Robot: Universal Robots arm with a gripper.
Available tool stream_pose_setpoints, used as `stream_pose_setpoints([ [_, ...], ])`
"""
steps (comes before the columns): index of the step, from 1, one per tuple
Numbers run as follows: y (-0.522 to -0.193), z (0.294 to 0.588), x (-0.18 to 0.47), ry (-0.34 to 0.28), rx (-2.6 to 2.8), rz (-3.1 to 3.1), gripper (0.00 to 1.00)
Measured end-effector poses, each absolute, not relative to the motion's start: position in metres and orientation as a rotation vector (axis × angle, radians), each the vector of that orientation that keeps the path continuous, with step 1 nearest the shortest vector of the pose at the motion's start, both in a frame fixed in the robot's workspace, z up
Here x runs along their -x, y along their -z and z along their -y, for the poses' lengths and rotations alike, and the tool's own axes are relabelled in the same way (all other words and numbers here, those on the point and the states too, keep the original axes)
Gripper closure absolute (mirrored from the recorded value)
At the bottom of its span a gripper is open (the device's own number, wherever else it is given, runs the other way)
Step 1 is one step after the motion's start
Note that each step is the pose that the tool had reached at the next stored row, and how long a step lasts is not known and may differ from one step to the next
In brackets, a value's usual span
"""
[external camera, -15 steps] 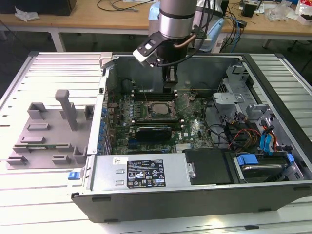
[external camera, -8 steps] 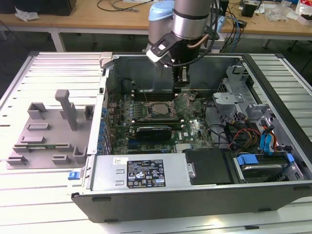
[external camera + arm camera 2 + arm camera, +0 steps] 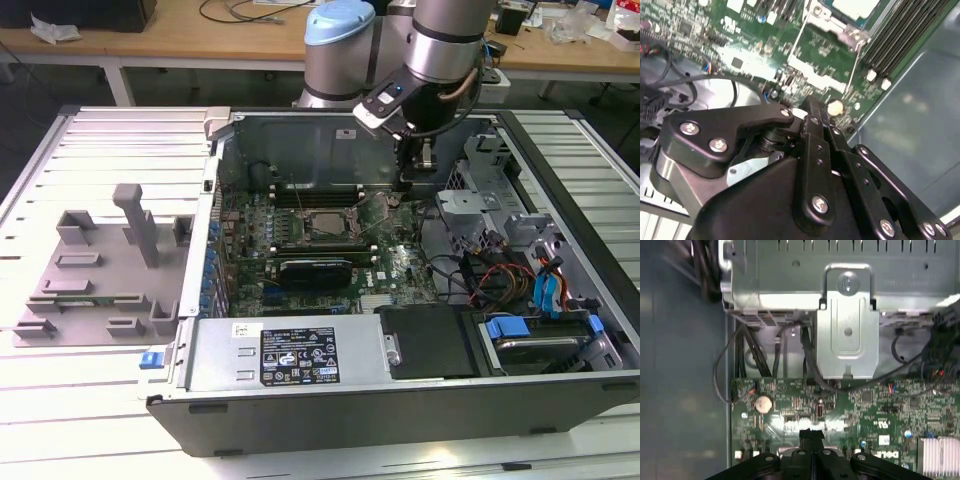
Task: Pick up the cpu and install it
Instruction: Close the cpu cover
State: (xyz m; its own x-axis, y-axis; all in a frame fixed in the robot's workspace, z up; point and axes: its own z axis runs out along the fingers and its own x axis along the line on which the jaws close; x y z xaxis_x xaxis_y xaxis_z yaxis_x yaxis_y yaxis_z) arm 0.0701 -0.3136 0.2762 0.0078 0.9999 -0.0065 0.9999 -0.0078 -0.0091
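The cpu (image 3: 325, 225) is a silver-grey square lying in the black socket frame (image 3: 322, 243) in the middle of the green motherboard (image 3: 400, 265). In the second wrist view the cpu (image 3: 854, 6) shows as a pale square inside the metal bracket. My gripper (image 3: 411, 183) hangs low over the board near the case's back wall, to the exterior view's right of the socket. Both wrist views show its black fingertips (image 3: 811, 434) pressed together with nothing between them, just above the board beside a coin battery (image 3: 835, 106).
The open computer case (image 3: 300, 355) has a metal drive cage (image 3: 847, 325), cables (image 3: 490, 275) and blue-tabbed drives at the exterior view's right. Memory slots (image 3: 905, 35) run beside the socket. A grey fixture (image 3: 95, 270) with upright blocks lies on the slatted table, exterior view's left.
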Motion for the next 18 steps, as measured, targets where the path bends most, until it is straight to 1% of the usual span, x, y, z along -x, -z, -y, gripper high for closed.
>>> stream_pose_setpoints([
  [8,-0.27,0.314,-0.07,-0.008,2.233,2.215,0.89],
  [18,-0.239,0.314,-0.069,-0.008,2.233,2.216,0.89],
])
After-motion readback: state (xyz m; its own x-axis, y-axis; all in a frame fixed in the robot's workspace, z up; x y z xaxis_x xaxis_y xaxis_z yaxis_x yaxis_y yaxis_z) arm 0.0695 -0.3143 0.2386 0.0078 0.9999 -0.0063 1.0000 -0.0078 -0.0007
